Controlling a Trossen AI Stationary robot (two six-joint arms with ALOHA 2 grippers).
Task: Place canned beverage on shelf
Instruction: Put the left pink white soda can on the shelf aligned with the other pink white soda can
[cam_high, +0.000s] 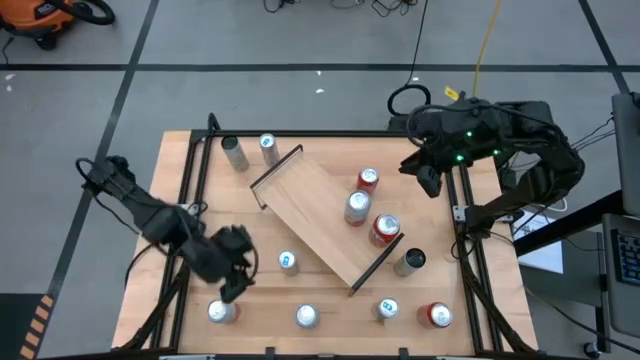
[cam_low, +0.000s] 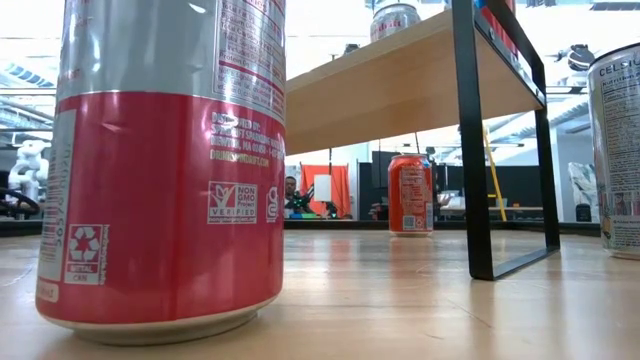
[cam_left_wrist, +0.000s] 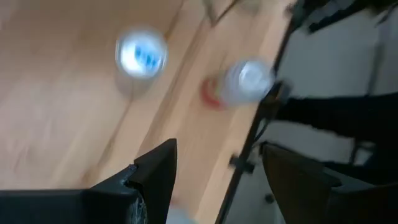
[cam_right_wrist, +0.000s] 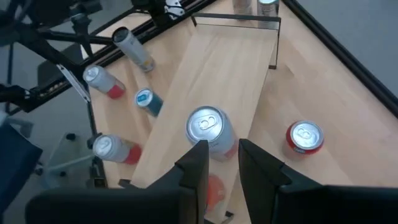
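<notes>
Here the shelf (cam_high: 325, 225) is lying diagonally across the middle of the bench (cam_high: 175, 200), its long axis running from the upper left toward the lower right of the high view, with one black rail (cam_high: 276, 167) closing the upper-left end and the other rail (cam_high: 377, 263) closing the lower-right end. Two cans are already standing upright on its board: a silver can (cam_high: 357, 207) and a red-topped can (cam_high: 385, 229), both sitting toward the right-hand edge. A third red can (cam_high: 367, 180) is standing at that edge, and the pictures are not settling whether it is on the board or just beside it.

The rest is waiting on the bench: two cans in the upper left, one dark can (cam_high: 411, 260) just beyond the lower-right rail, a blue-topped can (cam_high: 288, 262) below the shelf, and a row along the bottom of the frame. By this count the job is looking less than half done.

The left claw (cam_high: 230, 285) is hovering with released fingers above the silver can (cam_high: 220, 312) at the lower left, gripping nothing. The right claw (cam_right_wrist: 222, 160) is idling near the upper right, its fingers drawn almost together and holding nothing.
</notes>
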